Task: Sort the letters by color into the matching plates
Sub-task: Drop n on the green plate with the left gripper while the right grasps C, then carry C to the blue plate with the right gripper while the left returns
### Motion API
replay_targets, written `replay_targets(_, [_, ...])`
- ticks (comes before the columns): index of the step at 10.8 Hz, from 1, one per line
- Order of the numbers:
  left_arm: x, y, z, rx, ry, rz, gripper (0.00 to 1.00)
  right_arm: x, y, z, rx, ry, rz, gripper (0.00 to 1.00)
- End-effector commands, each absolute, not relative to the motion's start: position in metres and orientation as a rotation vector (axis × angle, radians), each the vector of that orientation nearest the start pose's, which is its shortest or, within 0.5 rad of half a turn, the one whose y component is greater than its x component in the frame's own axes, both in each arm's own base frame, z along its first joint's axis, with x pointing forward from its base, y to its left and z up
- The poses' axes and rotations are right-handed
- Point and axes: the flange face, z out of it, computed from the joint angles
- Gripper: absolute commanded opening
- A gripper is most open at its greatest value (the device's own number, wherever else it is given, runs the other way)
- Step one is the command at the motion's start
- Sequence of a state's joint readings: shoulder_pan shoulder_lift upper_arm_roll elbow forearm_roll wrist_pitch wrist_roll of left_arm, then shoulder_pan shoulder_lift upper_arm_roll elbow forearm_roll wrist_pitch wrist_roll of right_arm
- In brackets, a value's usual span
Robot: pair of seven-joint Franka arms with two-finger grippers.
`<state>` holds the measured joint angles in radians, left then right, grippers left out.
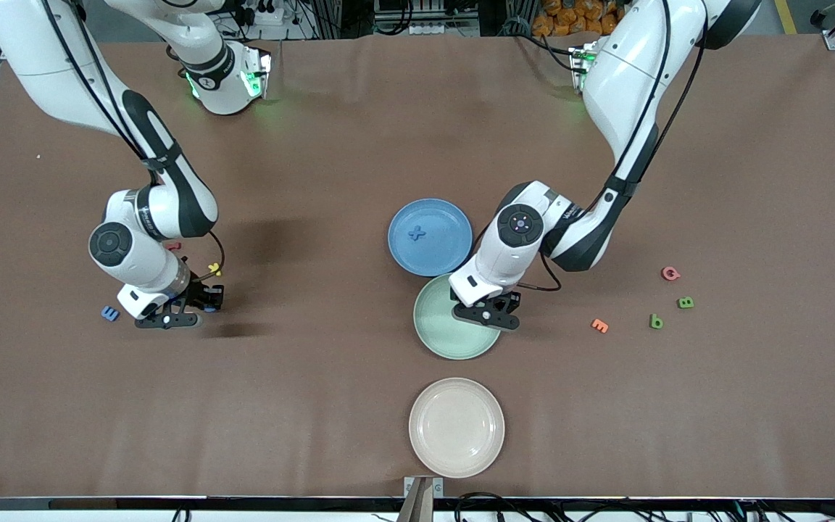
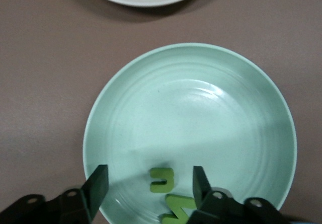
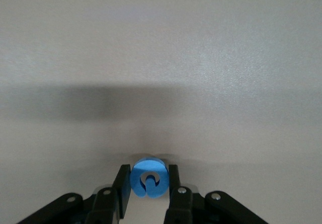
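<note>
The letters lie scattered over your brown desk [image 1: 330,145]: a blue cross-shaped one [image 1: 417,233] sits in the blue plate [image 1: 430,237], and two green ones [image 2: 162,179] lie in the mint green plate [image 1: 441,328], just nearer the front camera and touching the blue one's rim. A cream plate [image 1: 457,427] rests nearer still, close to the desk's front edge.

Your left hand [image 2: 151,189] hangs low over the green plate with its fingers apart, the two green letters under and between them, neither gripped. Your right hand [image 3: 147,184] is down at the desk toward the right arm's end, fingers clamped on a round blue letter [image 3: 148,177]. A blue E [image 1: 110,313] lies just beside it, with a red piece [image 1: 172,246] and a yellow piece [image 1: 214,270] partly hidden by the arm.

Toward the left arm's end you have a pink letter [image 1: 670,273], two green letters [image 1: 686,302] and an orange one [image 1: 599,325], well apart from the plates. Wide bare surface runs along the front edge on both sides of the cream plate.
</note>
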<state>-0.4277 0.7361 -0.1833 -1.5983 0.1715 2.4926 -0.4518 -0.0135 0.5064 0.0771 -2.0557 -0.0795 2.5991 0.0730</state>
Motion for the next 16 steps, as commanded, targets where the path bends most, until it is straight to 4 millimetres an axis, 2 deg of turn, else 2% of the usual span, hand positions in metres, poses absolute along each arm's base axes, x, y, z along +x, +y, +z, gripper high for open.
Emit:
replay_targets(1, [0.608,-0.382,0.242,-3.173,0.362,-0.309,0.99,0.596,0.057,0.21,-3.136,-0.028,-0.077,0.18])
replay_targets(3, [0.623,-0.352,0.262,-3.144,0.344,-0.357,1.0,0.6,0.089,0.223,-3.114,0.07,-0.082,0.18])
replay_targets(5, [0.62,-0.339,0.289,-3.134,0.319,-0.372,1.0,0.598,0.123,0.234,-3.11,0.137,-0.028,0.18])
replay_targets(6, [0.627,-0.32,0.309,-3.118,0.282,-0.361,1.0,0.594,0.145,0.237,-3.102,0.167,-0.028,0.18])
replay_targets(7, [0.642,-0.286,0.326,-3.106,0.225,-0.369,1.0,0.59,0.162,0.239,-3.097,0.2,-0.027,0.18])
replay_targets(8, [0.646,-0.264,0.333,-3.087,0.256,-0.349,1.0,0.585,0.182,0.24,-3.092,0.225,-0.028,0.18])
replay_targets(10, [0.648,-0.217,0.322,-3.06,0.285,-0.282,1.0,0.572,0.222,0.242,-3.083,0.282,-0.028,0.18])
replay_targets(11, [0.653,-0.185,0.314,-3.044,0.333,-0.248,1.0,0.564,0.248,0.245,-3.079,0.308,-0.024,0.18])
replay_targets(13, [0.661,-0.138,0.299,-3.039,0.298,-0.2,1.0,0.55,0.287,0.25,-3.076,0.329,-0.011,0.18])
replay_targets(14, [0.663,-0.121,0.286,-3.037,0.285,-0.174,1.0,0.543,0.308,0.254,-3.069,0.341,-0.009,0.18])
replay_targets(16, [0.67,-0.087,0.278,-3.001,0.433,-0.19,1.0,0.526,0.346,0.258,-3.054,0.372,-0.006,0.18])
